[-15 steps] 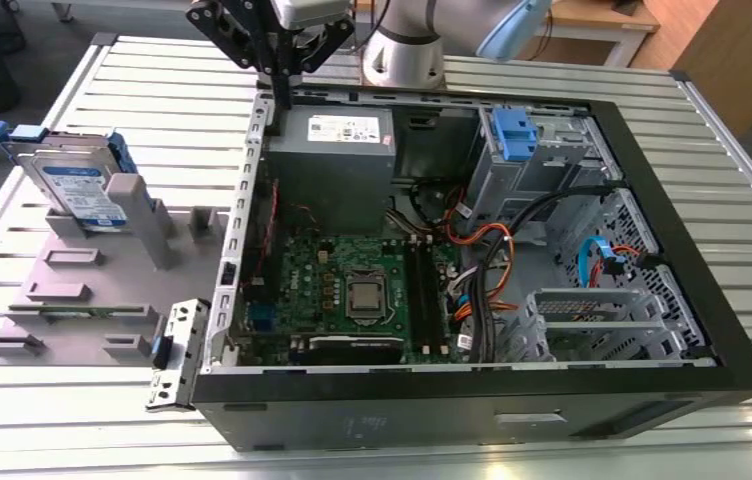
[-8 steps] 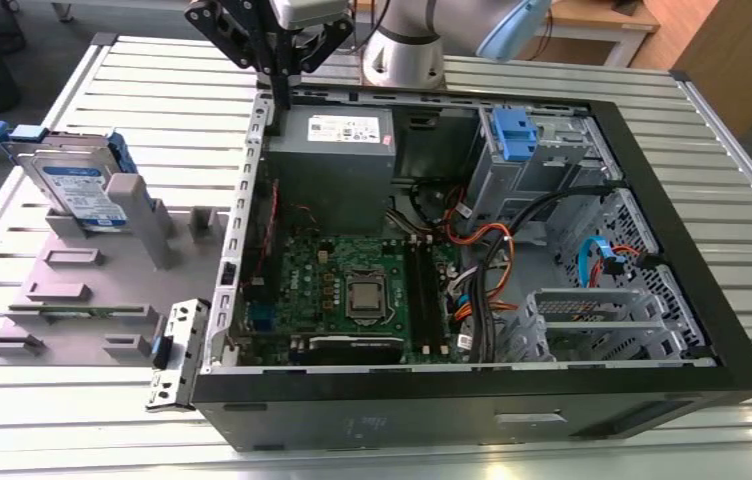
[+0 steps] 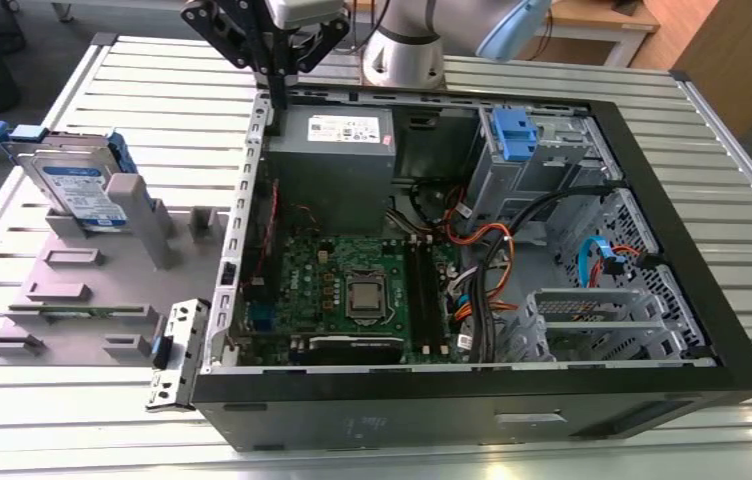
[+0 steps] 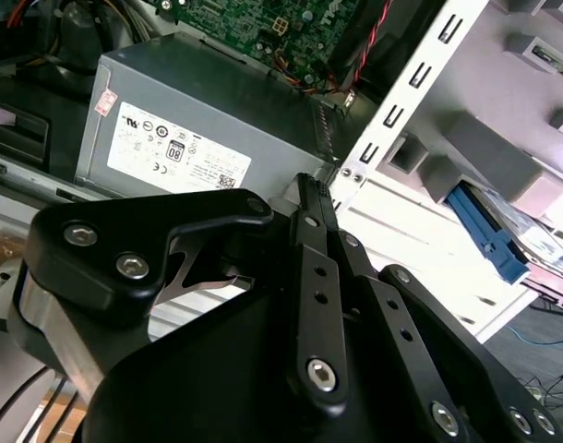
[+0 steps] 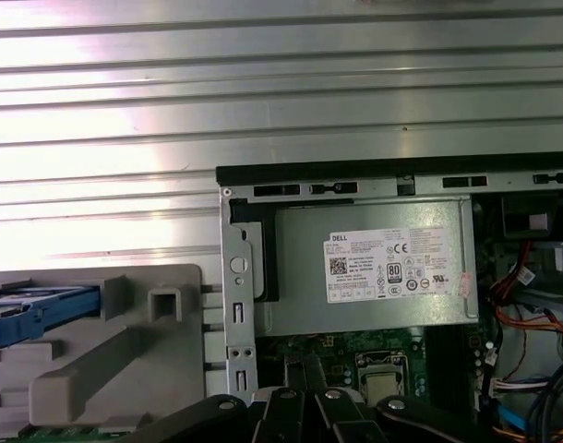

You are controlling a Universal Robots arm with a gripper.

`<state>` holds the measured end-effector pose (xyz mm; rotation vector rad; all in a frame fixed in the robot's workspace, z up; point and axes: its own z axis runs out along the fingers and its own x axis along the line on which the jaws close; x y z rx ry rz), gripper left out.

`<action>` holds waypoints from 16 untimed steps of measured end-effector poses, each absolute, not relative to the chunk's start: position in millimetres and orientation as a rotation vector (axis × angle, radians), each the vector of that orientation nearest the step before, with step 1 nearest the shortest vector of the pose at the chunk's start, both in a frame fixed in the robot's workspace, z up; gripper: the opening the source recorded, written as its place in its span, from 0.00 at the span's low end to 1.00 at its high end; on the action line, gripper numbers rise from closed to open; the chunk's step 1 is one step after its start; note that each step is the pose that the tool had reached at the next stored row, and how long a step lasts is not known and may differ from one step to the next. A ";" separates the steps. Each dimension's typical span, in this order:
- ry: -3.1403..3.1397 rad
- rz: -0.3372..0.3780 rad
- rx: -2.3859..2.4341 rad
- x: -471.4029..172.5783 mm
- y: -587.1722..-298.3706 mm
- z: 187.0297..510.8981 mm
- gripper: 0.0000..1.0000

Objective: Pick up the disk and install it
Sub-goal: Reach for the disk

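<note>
The disk (image 3: 79,186), a silver drive with a blue-and-white label in a blue carrier, stands on edge in a grey holder (image 3: 76,300) at the exterior view's left. Its blue carrier edge also appears in the second wrist view (image 4: 489,231) and in the first wrist view (image 5: 37,309). My gripper (image 3: 273,97) hangs over the back corner of the open computer case, above the case wall, well apart from the disk. Its black fingers (image 4: 309,240) are pressed together with nothing between them; the fingers (image 5: 305,411) sit over the case's inside edge.
The open black computer case (image 3: 483,390) lies on a slatted metal table (image 3: 750,230). Inside are a grey power supply (image 3: 336,150), a green motherboard (image 3: 349,290), cables and a blue plastic bracket (image 3: 515,135) on the drive cage. Grey posts rise from the holder.
</note>
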<state>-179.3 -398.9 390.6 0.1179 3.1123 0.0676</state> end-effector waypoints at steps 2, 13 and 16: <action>3.112 0.068 0.118 -182.0 -398.9 390.5 0.11; 3.112 0.068 0.118 -197.3 -398.9 389.9 0.11; 3.112 0.068 0.118 -201.1 -398.9 389.9 0.11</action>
